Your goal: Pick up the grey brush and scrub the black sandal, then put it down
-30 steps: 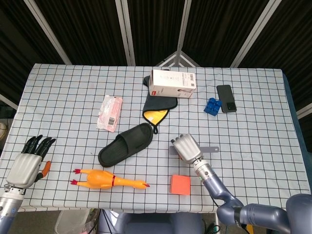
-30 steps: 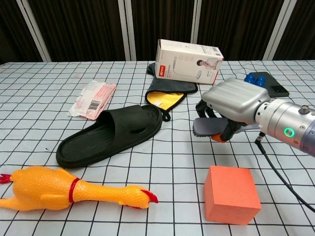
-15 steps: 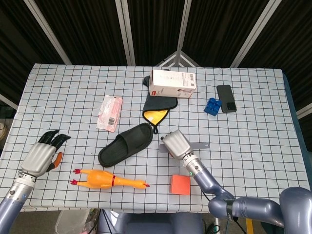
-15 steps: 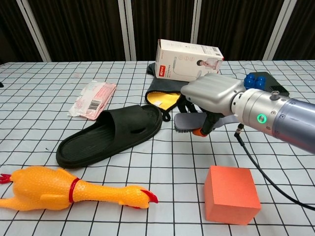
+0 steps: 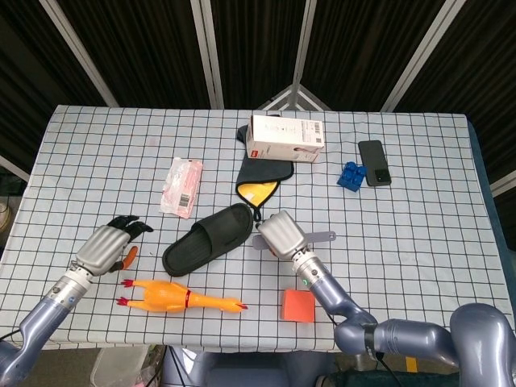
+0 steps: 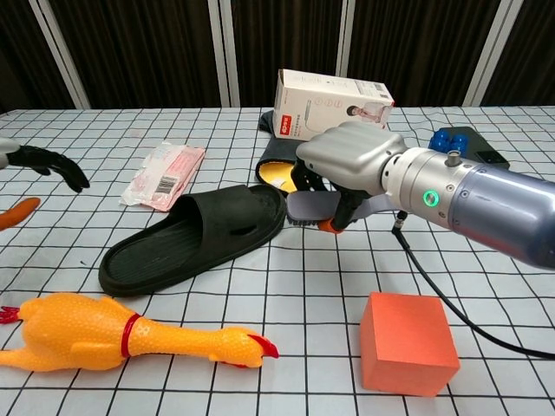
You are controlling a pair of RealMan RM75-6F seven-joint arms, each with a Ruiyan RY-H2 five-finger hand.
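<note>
On a checked table, the left hand point(image 5: 105, 248) hovers empty at the left edge, fingers loosely curled but apart, near a rubber chicken point(image 5: 179, 297). The black sandal point(image 5: 208, 239) lies in the middle, and just beside its toe end the right hand point(image 5: 280, 235) holds the grey brush point(image 6: 310, 208) above the table. The free sandal could slide under scrubbing, or the brush twist in the grip.

A rubber chicken point(image 5: 179, 297), orange block point(image 5: 298, 305), white box point(image 5: 285, 138), and seemingly a phone point(image 5: 374, 163).
</note>
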